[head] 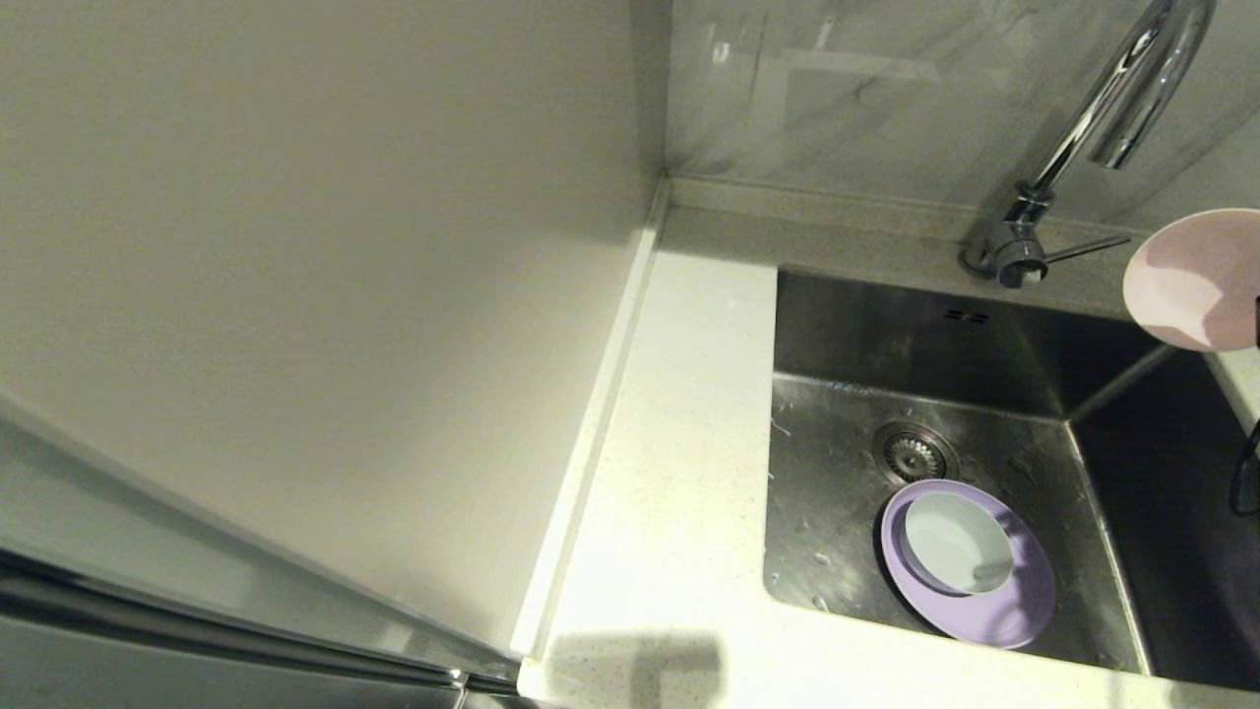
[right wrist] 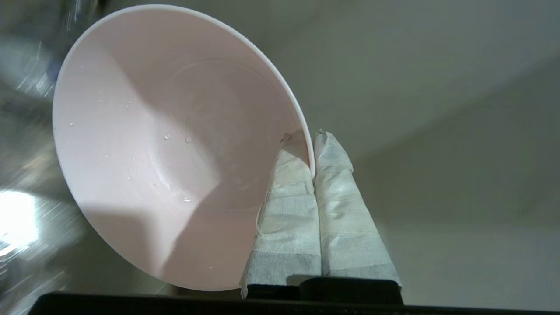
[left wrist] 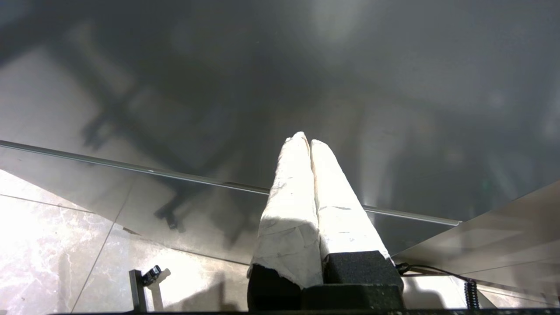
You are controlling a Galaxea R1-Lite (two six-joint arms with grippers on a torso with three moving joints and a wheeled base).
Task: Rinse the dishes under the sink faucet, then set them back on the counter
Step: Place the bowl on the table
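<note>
The small pale pink matte bowl [right wrist: 175,144] hangs tipped on edge just beside the tall chrome gooseneck faucet [head: 1102,118], above the stainless steel sink [head: 837,512]. Its rim is pinched between the shut cloth-wrapped fingers of the right gripper [right wrist: 314,151], one inside, one outside. The left gripper [left wrist: 308,142], closed empty, is parked away.

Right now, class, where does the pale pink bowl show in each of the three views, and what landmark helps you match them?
Head view: the pink bowl is at the right edge, raised above the sink, below the faucet spout.
Left wrist view: not in it.
Right wrist view: the bowl fills the left half, tilted, wet inside, its rim pinched by the right claw.
Shared landmark: the bowl's pale rim.
</note>
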